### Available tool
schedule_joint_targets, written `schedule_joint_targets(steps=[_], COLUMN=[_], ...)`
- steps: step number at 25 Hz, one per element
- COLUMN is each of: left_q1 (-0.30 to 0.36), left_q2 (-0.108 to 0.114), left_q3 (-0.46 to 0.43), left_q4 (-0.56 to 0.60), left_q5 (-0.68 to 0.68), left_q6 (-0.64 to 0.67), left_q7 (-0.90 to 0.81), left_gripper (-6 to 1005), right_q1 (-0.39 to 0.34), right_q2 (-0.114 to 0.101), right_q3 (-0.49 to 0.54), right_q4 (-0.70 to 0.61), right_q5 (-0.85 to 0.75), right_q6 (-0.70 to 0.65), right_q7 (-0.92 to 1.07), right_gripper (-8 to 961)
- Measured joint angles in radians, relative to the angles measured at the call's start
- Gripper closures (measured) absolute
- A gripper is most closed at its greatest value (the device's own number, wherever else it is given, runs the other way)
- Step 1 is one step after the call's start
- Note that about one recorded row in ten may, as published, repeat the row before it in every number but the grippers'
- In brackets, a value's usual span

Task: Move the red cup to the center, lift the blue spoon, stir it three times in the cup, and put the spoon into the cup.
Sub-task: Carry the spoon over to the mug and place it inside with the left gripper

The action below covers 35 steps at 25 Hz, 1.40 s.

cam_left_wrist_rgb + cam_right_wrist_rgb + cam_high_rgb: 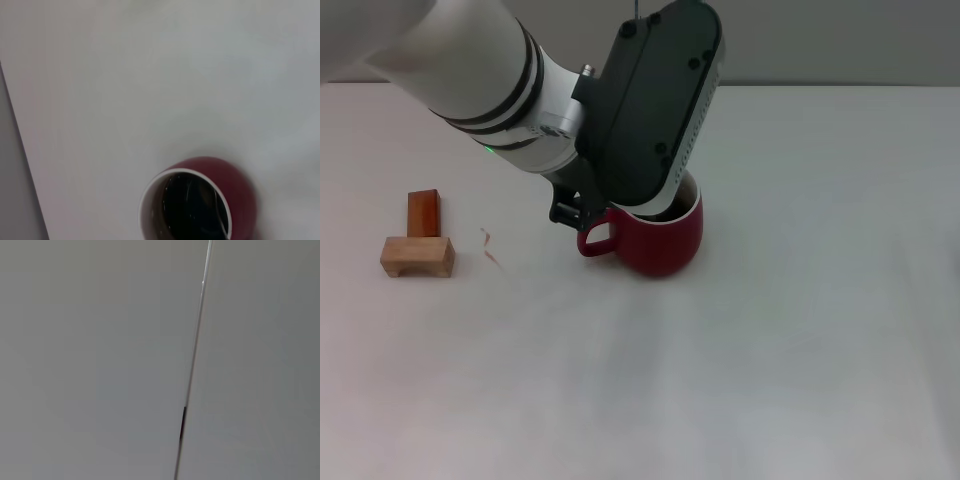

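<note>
Red cup upright near table centre, handle toward robot's left; dark inside, pale rim.

Left arm crowds the mug; open tabletop on most sides

The left arm's black wrist housing hangs right over the red cup, covering the far part of its mouth and closing off approach from above and from the robot's left rear. The cup's handle juts toward the left. Well apart on the left stand two wooden blocks, one behind the other. The white table in front of and right of the cup lies open.
</note>
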Motion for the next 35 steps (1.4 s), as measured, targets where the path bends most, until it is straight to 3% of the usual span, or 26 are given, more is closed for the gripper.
schedule_joint_targets(steps=[21, 35], left_q1=[0.006, 0.004], left_q2=[0.0, 0.0], left_q3=[0.03, 0.019], left_q4=[-0.023, -0.065], left_q5=[-0.087, -0.049], left_q6=[-0.116, -0.173], left_q7=[-0.01, -0.022], left_gripper=[854, 854], right_q1=[-0.018, -0.026], right_q2=[0.0, -0.002], right_q3=[-0.003, -0.003], right_q4=[0.007, 0.007], right_q5=[-0.001, -0.001], right_q6=[-0.003, -0.016], right_q7=[0.0, 0.0], right_gripper=[233, 233])
